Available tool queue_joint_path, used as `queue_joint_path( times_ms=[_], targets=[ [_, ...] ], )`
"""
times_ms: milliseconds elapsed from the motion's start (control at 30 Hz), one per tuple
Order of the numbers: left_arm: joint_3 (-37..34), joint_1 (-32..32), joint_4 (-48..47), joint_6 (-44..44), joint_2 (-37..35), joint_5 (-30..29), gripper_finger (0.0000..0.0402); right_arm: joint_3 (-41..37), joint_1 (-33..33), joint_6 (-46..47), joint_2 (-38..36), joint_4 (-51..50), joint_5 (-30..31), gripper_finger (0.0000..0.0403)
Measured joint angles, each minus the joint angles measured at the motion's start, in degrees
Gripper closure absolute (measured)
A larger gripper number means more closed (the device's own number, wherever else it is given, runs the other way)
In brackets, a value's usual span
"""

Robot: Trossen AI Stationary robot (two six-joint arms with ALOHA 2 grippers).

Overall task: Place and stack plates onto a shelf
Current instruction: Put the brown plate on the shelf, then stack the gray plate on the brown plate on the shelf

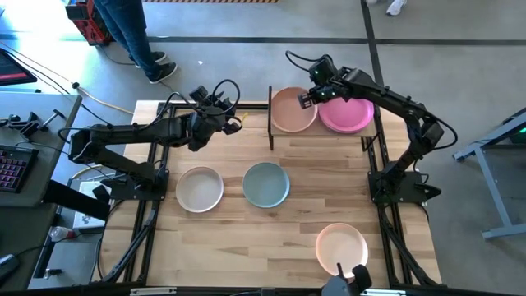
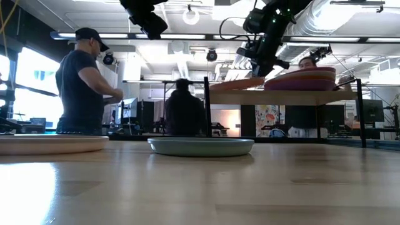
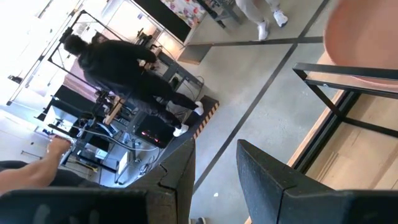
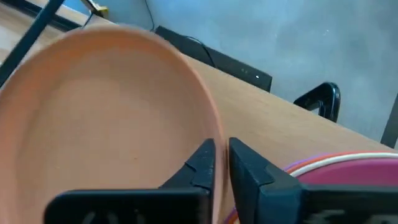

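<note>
My right gripper (image 1: pixel 306 97) is shut on a peach plate (image 1: pixel 290 111) over the left half of the light-wood shelf (image 2: pixel 284 97). Right of it on the shelf sits a stack topped by a magenta plate (image 1: pixel 347 115). A cream plate (image 1: pixel 200 188), a grey-teal plate (image 1: pixel 265 183) and a pale pink plate (image 1: pixel 341 244) lie flat on the tabletop. My left gripper (image 1: pixel 228 115) is open and holds nothing; it hovers high over the table's far left part, left of the shelf's black upright (image 1: pixel 270 119). My right gripper pinches the peach plate's rim (image 4: pixel 208 134) on the side toward the magenta stack, one finger above the rim and one below. The fingers (image 4: pixel 249 171) come slanting down from the right. The plate is tilted: its left edge (image 2: pixel 215 88) is on the shelf board and its right side is raised.
The shelf stands at the table's far edge on thin black uprights (image 2: pixel 206 109). People stand beyond the far edge (image 2: pixel 81 81). Bare tabletop lies between the grey-teal plate and the pale pink plate, and along the near left (image 1: pixel 222 247).
</note>
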Motion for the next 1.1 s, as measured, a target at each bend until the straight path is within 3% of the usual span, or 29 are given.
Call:
queue_joint_path(
  times_ms=[300, 533, 667, 867, 1100],
  targets=[
    [0.0, 0.0, -0.4, 0.0, 0.0, 0.0, 0.0294, 0.1, 0.0, 1.0, -0.1, 0.8, 0.9, 0.0321],
    [0.0, 0.0, -5.1, -1.2, 0.0, 0.1, 0.0294, 4.5, 0.4, 1.1, -0.6, -1.6, -10.2, 0.0318],
    [0.0, 0.0, -15.2, -9.5, 0.0, 1.5, 0.0294, 7.0, 2.2, 1.5, -1.4, -2.4, -15.3, 0.0318],
    [0.0, 0.0, -31.0, -31.6, 0.0, 16.9, 0.0294, 9.5, 6.7, 2.0, -2.5, -2.9, -15.5, 0.0318],
    [-1.4, -0.5, -38.6, -49.0, 0.1, 36.4, 0.0294, 10.5, 11.4, 7.6, -2.5, -2.7, -14.5, 0.0318]
  ],
)
